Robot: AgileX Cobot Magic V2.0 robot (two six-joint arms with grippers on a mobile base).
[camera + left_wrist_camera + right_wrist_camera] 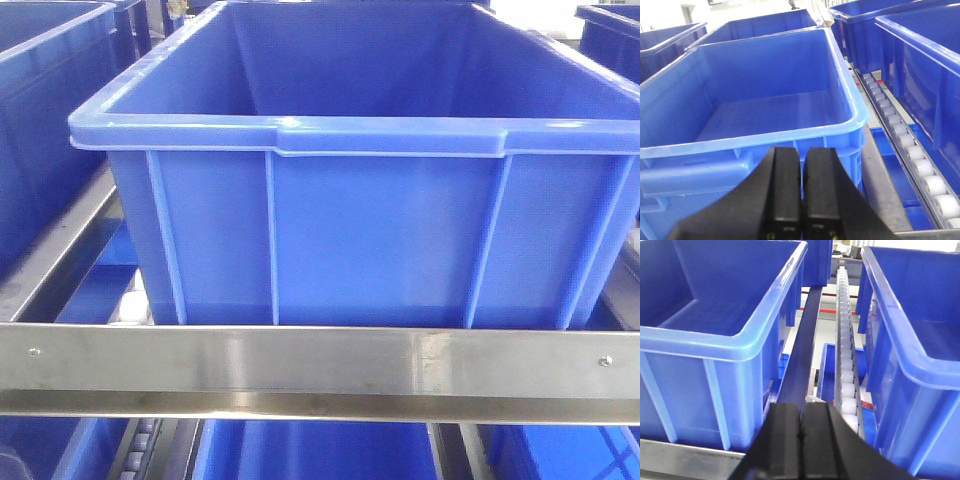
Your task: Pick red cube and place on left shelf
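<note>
The red cube is not in any view. The left shelf fills the views: its silver front rail (320,362) with small screws runs across the front view, and a large blue ribbed crate (370,170) stands behind it. My left gripper (802,150) is shut and empty, in front of an empty blue crate (755,105). My right gripper (801,407) is shut and empty, between two blue crates (715,315) (910,325), in front of a steel divider rail (802,340). Neither gripper shows in the front view.
A white roller track (846,355) runs back beside the divider in the right wrist view, and another roller track (910,145) shows right of the crate in the left wrist view. More blue crates (45,120) stand left and below (310,450).
</note>
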